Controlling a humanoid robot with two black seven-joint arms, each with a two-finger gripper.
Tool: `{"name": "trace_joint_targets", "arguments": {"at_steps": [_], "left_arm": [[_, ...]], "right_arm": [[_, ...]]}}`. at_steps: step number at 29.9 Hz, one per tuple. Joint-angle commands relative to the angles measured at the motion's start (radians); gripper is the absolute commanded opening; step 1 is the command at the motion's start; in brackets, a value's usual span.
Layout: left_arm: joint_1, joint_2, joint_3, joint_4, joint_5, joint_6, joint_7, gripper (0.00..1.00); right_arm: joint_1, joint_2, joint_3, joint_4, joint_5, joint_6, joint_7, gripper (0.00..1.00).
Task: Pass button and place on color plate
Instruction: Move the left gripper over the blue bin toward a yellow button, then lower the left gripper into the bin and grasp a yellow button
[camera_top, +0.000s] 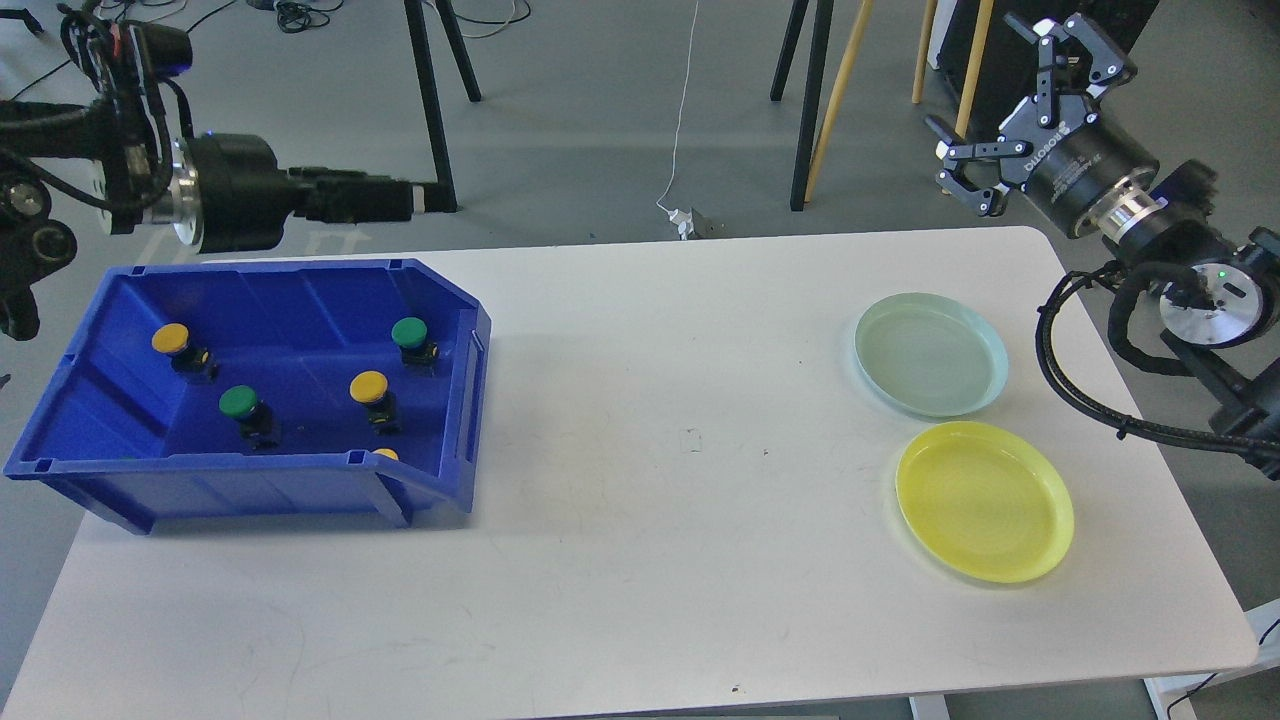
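Observation:
Several push buttons lie in a blue bin (300, 482) at the table's left: yellow ones (170, 338) (368, 385), green ones (238, 402) (409, 331), and a yellow one (384, 455) mostly hidden behind the front wall. A pale green plate (930, 353) and a yellow plate (983, 500) sit empty at the right. My left gripper (400, 198) points right, slanting down, beyond the bin's back wall; it is seen edge-on and holds nothing that I can see. My right gripper (972, 72) is open and empty, raised beyond the table's far right corner.
The white table (650, 450) stretches between bin and plates. Black tripod legs (430, 90), wooden poles (835, 100) and a white cable with a plug (685, 215) stand on the floor behind the table.

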Motion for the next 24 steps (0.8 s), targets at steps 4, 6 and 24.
{"name": "trace_joint_targets", "arguments": {"at_steps": [4, 6, 24], "left_arm": [[0.046, -0.131, 0.126, 0.163, 0.224, -0.004, 0.000, 0.99], [0.072, -0.175, 0.128, 0.225, 0.227, -0.004, 0.000, 0.99], [0.185, -0.347, 0.129, 0.440, 0.232, -0.002, 0.000, 0.98]], "right_arm": [[-0.028, -0.014, 0.007, 0.009, 0.000, -0.001, 0.000, 1.00], [-0.031, -0.014, 0.006, 0.008, 0.000, -0.001, 0.000, 1.00], [-0.039, -0.014, 0.006, 0.009, 0.000, -0.001, 0.001, 1.00]]}}
